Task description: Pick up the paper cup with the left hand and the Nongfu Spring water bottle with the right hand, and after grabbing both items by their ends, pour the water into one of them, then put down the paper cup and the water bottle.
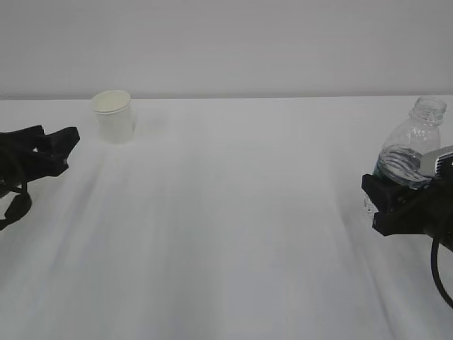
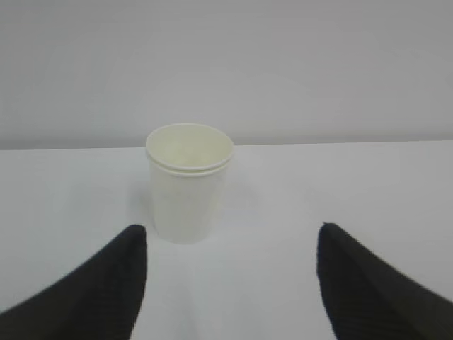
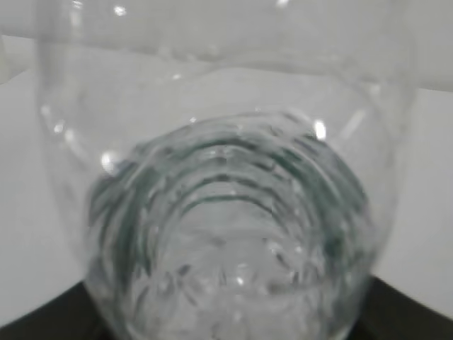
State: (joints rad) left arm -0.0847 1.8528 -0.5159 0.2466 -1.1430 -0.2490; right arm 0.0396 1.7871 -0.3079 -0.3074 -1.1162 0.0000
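- The paper cup (image 1: 113, 116) stands upright on the white bench (image 1: 226, 227), toward the far left, near the back edge where the bench meets the pale wall.
- The left hand (image 1: 62, 145) is raised above the bench at the left edge of the exterior view, pointing toward the cup but apart from it, with bare bench between them.
- In the left wrist view the cup (image 2: 189, 183) stands ahead of that hand's two dark fingers (image 2: 106, 287), which are spread wide with nothing between them; the cup is beyond the tips, nearer the left finger.
- The Nongfu Spring water bottle (image 1: 412, 145) is at the far right, uncapped, its neck leaning slightly right.
- The right hand (image 1: 396, 202) clamps the bottle's lower part, its fingers pinching the base.
- The right wrist view is filled by the bottle's clear ribbed wall (image 3: 226, 212), with greenish tints showing through and dark finger parts at the bottom corners.
- Some water (image 1: 396, 166) shows in the bottle's lower body.
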